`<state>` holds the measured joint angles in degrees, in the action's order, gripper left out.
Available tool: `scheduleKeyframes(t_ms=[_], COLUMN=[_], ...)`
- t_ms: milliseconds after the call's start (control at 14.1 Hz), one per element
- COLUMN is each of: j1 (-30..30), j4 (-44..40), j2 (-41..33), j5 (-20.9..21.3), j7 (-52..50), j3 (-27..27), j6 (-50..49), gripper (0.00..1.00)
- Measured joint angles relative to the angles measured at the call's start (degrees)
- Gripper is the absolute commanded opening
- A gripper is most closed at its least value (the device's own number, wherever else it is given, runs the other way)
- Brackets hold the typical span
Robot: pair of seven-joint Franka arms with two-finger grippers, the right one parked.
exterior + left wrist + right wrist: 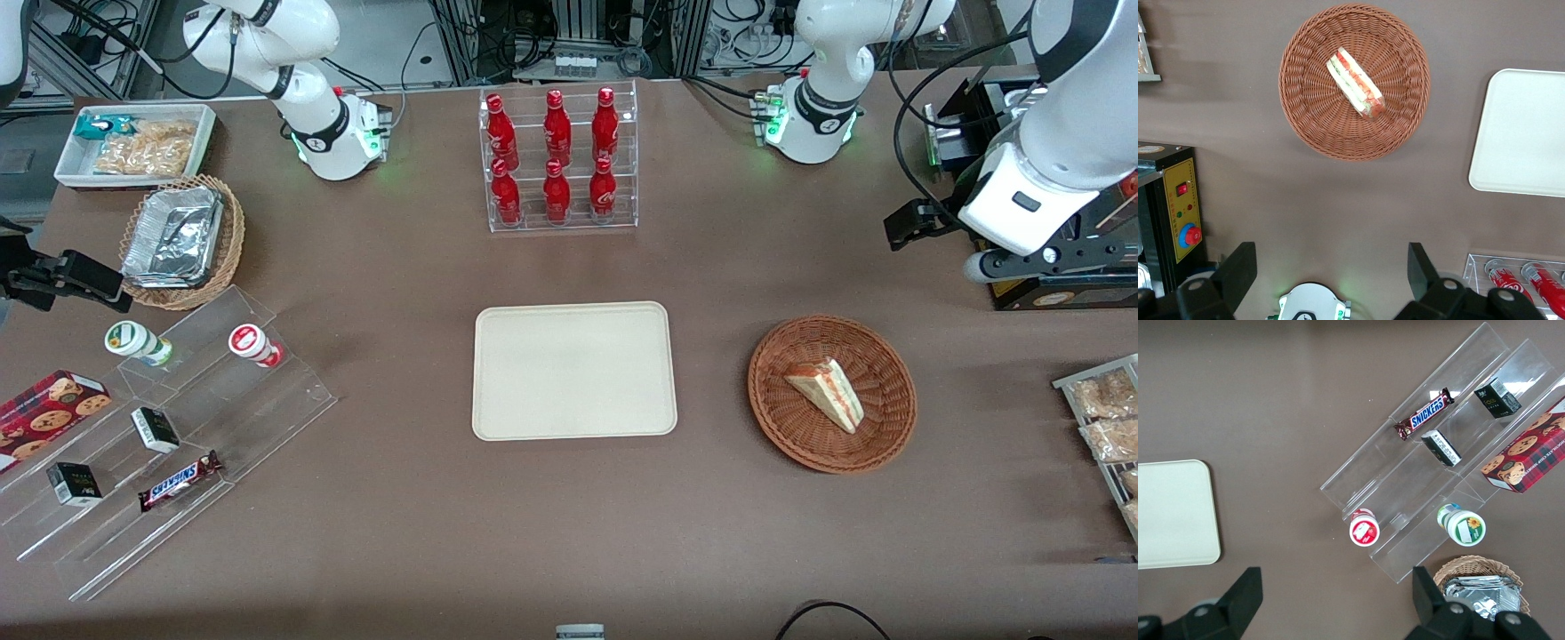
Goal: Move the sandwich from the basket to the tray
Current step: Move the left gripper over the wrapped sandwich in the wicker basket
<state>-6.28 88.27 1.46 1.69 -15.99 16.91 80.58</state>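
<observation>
While the sandwich point(826, 393) lies in the round basket point(893, 427), untouched, the tray point(573, 370) sits bare beside it, toward the parked arm's end — gripper point(1331, 272) spread wide, holding nothing, raised farther from the front camera than the basket.

The gripper point(1331, 270) hangs high over bare table point(711, 267), its fingers point(1238, 267) spread wide, farther from the front camera than the basket point(889, 427). Nothing stands between it and the sandwich point(827, 393), which lies exposed in the basket's low rim. A strip of bare table separates the basket from the tray point(573, 369), whose surface is free. The bottle rack point(558, 160) stands well apart from that path; a black control box point(1168, 213) sits near the gripper, toward the working arm's end.
</observation>
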Motion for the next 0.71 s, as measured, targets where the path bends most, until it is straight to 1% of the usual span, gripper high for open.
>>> scheduleKeyframes(t_ms=[283,425,709], j1=[0.00,-0.03,-0.21], j4=[-0.08,-0.01,0.52], j2=[0.02,0.75,7.17], j5=[0.00,0.00,0.04], j7=[0.00,0.00,-0.06], j3=[-0.11,-1.29,-4.22], j6=[0.00,-0.02,-0.03], gripper=[1.00,1.00,1.00])
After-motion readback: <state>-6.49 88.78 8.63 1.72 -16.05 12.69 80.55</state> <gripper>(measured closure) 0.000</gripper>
